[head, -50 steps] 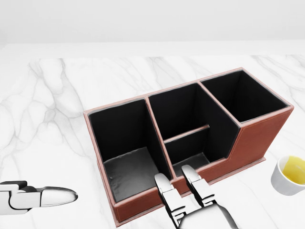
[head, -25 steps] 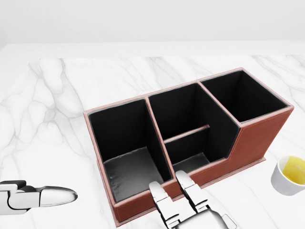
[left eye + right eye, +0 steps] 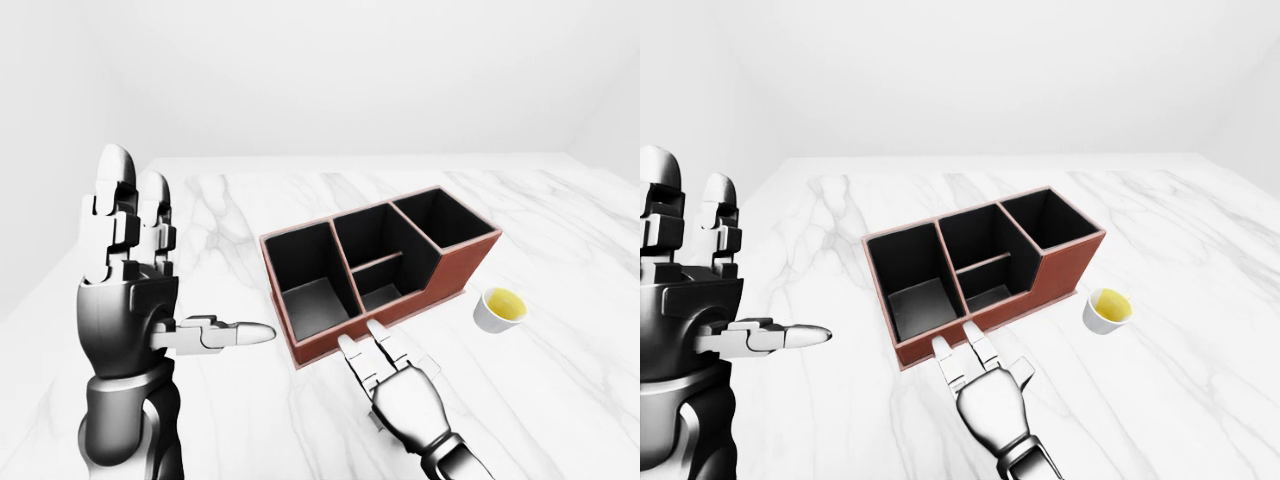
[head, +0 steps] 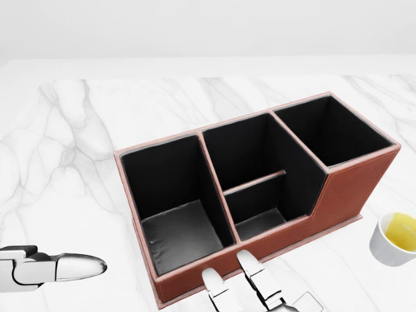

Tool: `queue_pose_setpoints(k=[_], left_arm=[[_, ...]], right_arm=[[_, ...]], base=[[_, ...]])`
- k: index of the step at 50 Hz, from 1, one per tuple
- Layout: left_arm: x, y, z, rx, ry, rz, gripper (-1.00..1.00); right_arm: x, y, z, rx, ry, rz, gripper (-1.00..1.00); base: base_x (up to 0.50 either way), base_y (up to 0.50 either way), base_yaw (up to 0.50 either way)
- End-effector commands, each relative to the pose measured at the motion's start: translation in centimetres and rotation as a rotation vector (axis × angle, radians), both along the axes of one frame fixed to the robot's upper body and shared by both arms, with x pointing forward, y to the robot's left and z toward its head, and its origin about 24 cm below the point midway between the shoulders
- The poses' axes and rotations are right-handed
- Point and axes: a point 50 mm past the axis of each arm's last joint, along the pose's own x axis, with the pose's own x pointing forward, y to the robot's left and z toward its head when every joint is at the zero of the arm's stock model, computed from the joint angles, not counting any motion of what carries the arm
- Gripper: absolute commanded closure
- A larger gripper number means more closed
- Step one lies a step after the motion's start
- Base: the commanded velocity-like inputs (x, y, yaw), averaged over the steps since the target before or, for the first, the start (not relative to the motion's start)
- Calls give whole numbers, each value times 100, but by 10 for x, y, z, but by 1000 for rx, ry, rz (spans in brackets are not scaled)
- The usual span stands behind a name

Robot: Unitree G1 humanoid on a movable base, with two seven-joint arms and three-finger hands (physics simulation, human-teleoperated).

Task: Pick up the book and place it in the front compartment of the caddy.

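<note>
White marble tabletop (image 3: 560, 400), pale walls. The white book shows only in part, lying on the table under the right hand. Caddy (image 3: 455, 268) sits mid-table, all compartments empty, long axis running near-left to far-right. Right hand (image 3: 400, 385) flat, fingers spread, empty, just short of the caddy's near wall. Left hand (image 3: 130, 290) raised upright at left, fingers apart, empty. Small cup (image 3: 499, 309) at right.

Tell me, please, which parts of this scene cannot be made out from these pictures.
- The book: mostly hidden by the right hand, only its corners show.
- Right hand: head view's bottom edge cuts it to fingertips.
- Left hand: head view shows one finger.
- Caddy: its walls hide parts of the compartment floors.
</note>
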Motion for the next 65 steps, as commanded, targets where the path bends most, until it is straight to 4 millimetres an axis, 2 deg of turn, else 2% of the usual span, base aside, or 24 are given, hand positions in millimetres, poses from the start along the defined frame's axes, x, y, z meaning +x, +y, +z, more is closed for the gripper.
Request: queue_pose_setpoints(k=[1, 18, 27, 28, 29, 53, 59, 65], left_arm=[[0, 0, 0, 0, 2, 0, -100], [1, -1, -1, 0, 7, -2, -100], [0, -1, -1, -1, 5, -2, -100], [1, -1, -1, -2, 6, -2, -100], [1, -1, -1, -2, 8, -2, -100], [-1, 0, 1, -3, -8, 1, -100], [0, 0, 1, -2, -7, 1, -100], [0, 0, 2, -2, -12, 2, -100]], right_arm=[[-7, -2, -10, -17, 11, 19, -100], [17, -22, -10, 6, 35, -115, -100], [24, -32, -17, -4, 54, -174, -100], [25, -32, -18, -1, 64, -180, -5], [25, -33, -19, 4, 73, -185, 100], [32, -36, -14, 40, 97, -220, 100], [40, -40, -2, 114, 126, -251, 100], [53, -41, 25, 263, 167, -256, 100]], base=[[0, 0, 0], [0, 0, 0], [0, 0, 0], [0, 0, 0], [0, 0, 0], [0, 0, 0], [0, 0, 0], [0, 0, 0]])
